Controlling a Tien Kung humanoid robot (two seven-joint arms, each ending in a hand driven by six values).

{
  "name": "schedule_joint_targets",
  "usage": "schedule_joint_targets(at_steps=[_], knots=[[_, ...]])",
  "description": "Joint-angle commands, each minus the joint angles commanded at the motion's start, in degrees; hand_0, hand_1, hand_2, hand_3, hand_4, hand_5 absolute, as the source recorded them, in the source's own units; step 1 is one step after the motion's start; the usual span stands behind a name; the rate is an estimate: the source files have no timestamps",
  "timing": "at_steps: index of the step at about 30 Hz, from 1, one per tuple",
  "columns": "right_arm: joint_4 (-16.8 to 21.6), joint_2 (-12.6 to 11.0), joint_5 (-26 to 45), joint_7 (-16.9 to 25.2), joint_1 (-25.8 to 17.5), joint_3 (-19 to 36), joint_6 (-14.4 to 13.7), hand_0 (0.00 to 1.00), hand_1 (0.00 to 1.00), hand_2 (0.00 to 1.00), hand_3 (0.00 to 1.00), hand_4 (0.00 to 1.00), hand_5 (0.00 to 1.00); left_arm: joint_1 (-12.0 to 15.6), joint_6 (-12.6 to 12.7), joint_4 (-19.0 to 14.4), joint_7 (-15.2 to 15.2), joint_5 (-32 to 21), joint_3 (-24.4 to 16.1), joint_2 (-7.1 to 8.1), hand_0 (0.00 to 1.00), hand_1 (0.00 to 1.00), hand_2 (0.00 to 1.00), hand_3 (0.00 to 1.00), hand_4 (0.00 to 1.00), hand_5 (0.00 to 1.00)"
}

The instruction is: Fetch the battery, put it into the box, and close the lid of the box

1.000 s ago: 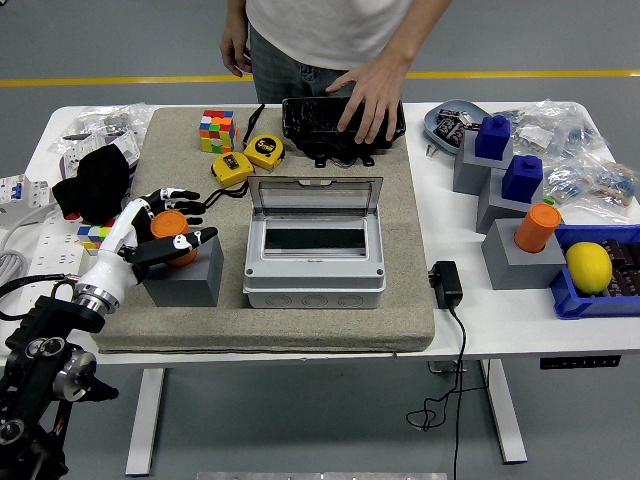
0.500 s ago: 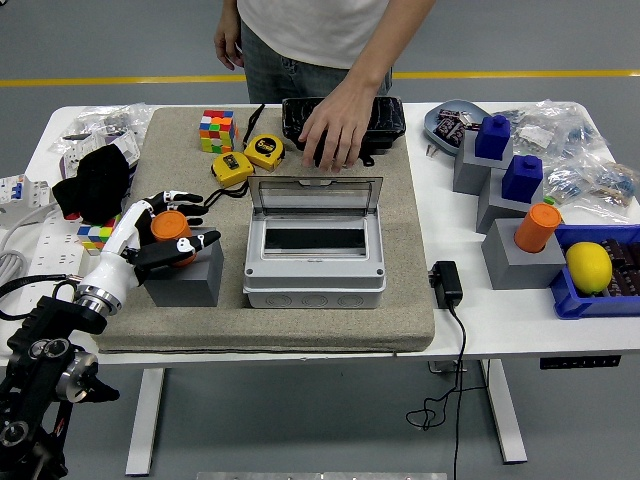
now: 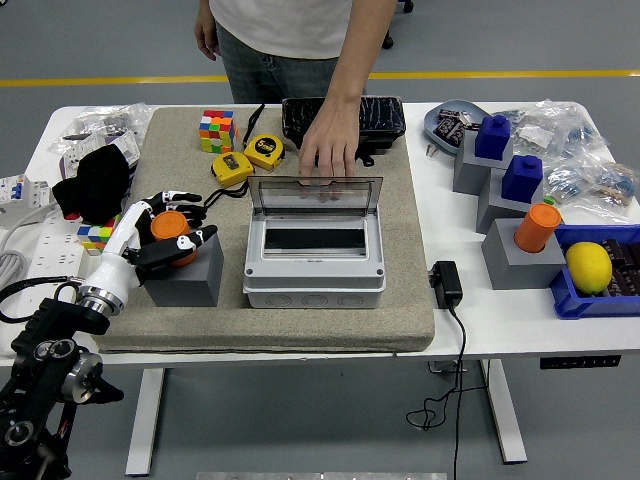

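- At the left middle of the frame, the battery (image 3: 170,223), an orange cylinder, stands on a grey block (image 3: 185,270), and the left hand (image 3: 158,232) has its fingers curled around it in a grasp. Over the last second this hand has hardly shifted, so I judge the fetch to be at the gripping stage, with the lift not yet made.
- In the centre sits the box (image 3: 314,262), its clear lid (image 3: 316,194) standing upright at the back edge and its cavity open and empty.
- What has changed is the person's hand (image 3: 326,150): a second ago it lay on the black case (image 3: 345,118) at upper centre; it has since slid down toward the box and now rests just at the lid's top edge, fingertips touching or nearly so.
- That matters: a hand at the lid may steady it or may tip it shut before the battery goes in, which would block the placing step. I cannot tell which is meant.
- The right hand is out of view.
- Around these on the counter (image 3: 470,320): a colour cube (image 3: 216,130) and two yellow tape measures (image 3: 248,158) at upper left of the mat (image 3: 270,330).
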Motion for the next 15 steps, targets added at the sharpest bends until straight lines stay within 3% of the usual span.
schedule_joint_targets(at_steps=[11,12,15], knots=[[0.0,0.16,-0.27,0.05,0.2,0.57,0.04,0.918,0.886,0.828,0.851,0.998,0.998,-0.16,1.28,-0.26,-0.28,-0.07,0.19,-0.05,0.496,0.536,0.474,0.504,0.884,0.002],[0.0,0.17,-0.28,0.06,0.22,0.63,0.05,0.918,0.886,0.828,0.851,0.998,0.998,-0.18,1.37,-0.28,-0.27,0.03,0.23,-0.06,0.44,0.533,0.453,0.484,0.884,0.002],[0.0,0.19,-0.42,0.09,0.23,1.0,0.04,0.918,0.886,0.828,0.851,0.998,0.998,-0.18,1.86,-0.39,-0.39,0.27,0.37,-0.13,0.44,0.533,0.453,0.484,0.884,0.002]])
